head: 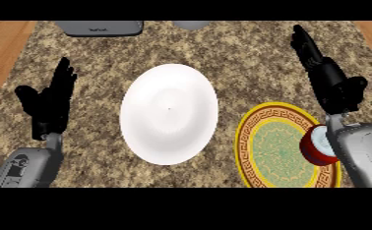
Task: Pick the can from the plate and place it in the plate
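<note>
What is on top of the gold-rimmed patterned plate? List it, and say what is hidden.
A red can stands on the patterned plate's right side. The right forearm covers the can's right part and the plate's rim there.

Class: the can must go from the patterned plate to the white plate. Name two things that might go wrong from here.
1. The can sits at the patterned plate's right edge, partly hidden by the right forearm; the forearm might knock it over.
2. The open right hand lies beyond the can; drawing back to grasp, it may push the can off the plate.
</note>
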